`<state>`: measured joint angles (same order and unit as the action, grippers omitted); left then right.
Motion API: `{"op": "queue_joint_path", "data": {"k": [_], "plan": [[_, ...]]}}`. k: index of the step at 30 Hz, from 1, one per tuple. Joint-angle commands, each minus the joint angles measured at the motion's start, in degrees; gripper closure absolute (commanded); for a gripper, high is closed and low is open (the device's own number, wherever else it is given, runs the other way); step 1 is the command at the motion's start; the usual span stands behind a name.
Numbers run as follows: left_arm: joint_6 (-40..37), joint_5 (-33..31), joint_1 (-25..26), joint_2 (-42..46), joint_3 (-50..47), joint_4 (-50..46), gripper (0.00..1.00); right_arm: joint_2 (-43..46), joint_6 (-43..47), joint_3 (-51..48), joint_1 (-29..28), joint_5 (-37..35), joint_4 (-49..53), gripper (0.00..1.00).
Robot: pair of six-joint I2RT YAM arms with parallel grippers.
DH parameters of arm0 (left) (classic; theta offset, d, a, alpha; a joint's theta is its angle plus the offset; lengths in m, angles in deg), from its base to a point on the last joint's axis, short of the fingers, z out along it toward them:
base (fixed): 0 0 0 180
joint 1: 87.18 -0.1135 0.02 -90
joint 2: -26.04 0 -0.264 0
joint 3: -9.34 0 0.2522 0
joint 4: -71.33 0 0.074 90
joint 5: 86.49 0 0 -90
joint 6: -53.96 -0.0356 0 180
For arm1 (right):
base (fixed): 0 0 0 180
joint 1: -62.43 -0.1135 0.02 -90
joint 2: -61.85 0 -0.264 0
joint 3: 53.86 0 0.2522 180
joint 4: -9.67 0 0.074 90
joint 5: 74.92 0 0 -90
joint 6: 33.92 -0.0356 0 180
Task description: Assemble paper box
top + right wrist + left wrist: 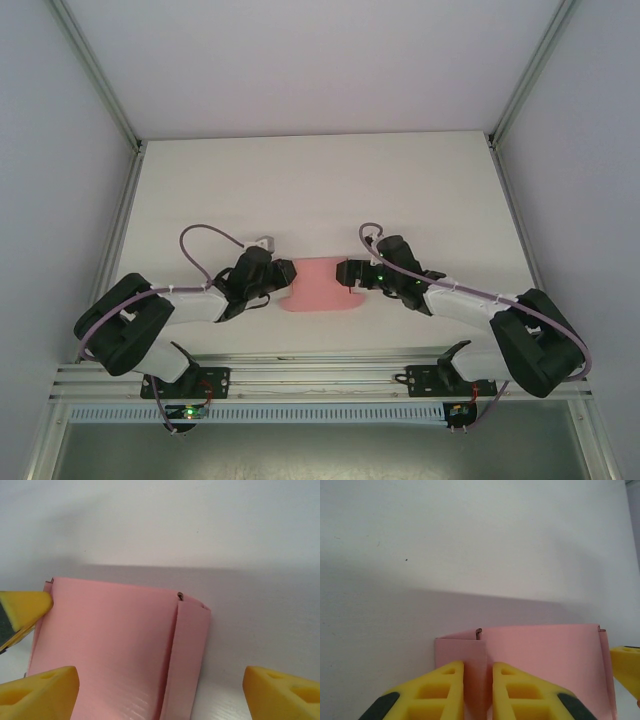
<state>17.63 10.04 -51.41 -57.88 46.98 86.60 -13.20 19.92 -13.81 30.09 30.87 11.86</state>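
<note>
Nearest the lens in its own wrist view, the left gripper (478, 672) has its yellow jaws drawn almost together. A slim gap is left over a narrow folded strip (470, 655) at the end of the pink thin-card paper box (545, 665). Whether they pinch that strip or merely press on it, I cannot tell. The right gripper (157, 677) stands with its jaws wide apart, and the box lies just ahead, between its fingers.

The box rests flat on the white table (320, 180), directly between the two grippers. By my judgement the folding is well along: the card is folded up into a box shape with side walls standing at the ends. It looks raised rather than flattened, so finishing the side walls and closing the lid flap seems left to do.

The right wrist view shows the side wall's edge clearly. The overhead view loses that detail but shows both arms meeting the box from opposite sides.
</note>
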Motion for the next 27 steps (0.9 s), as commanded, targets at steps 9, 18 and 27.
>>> {"op": "queue_joint_path", "data": {"k": [9,18,27], "plan": [[4.48,4.64,-2.68,-3.80,-5.55,10.88,0.92,-1.48,-2.68,-0.29,2.35,13.79,3.25,0.15],[3.05,3.25,-2.58,-0.94,-5.93,7.96,0.93,-4.32,-4.06,0.19,3.11,19.55,-0.83,0.23],[2.75,6.11,-2.63,-5.20,-4.63,12.66,0.92,-6.16,-7.30,-0.11,3.25,23.88,-7.35,0.50]]}}
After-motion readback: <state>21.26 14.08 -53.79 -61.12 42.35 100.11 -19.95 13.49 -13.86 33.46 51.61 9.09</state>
